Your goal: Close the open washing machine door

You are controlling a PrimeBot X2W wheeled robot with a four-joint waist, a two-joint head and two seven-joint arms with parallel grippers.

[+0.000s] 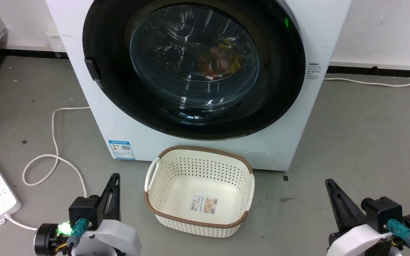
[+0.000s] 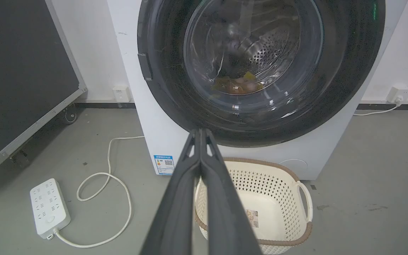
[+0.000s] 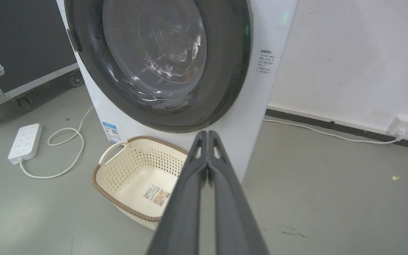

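Washing machine door (image 1: 194, 67) appears flush against the washing machine (image 1: 144, 140), far from and well apart from both the left gripper (image 1: 115, 176) and the right gripper (image 1: 329, 183), each with its fingers pressed together.

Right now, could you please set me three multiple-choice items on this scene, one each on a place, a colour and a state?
1. Where does the basket stand?
A. On the floor before the washing machine
B. On top of the machine
C. On a shelf

2. What colour is the basket's rim?
A. Blue
B. Brown
C. Red

3. How is the washing machine door?
A. Swung wide open
B. Lying on the floor
C. Shut flush against the front

Answers:
1 A, it sits on the grey floor below the door.
2 B, a brown band runs round its top.
3 C, its black ring lies flat on the white front in the head and wrist views.
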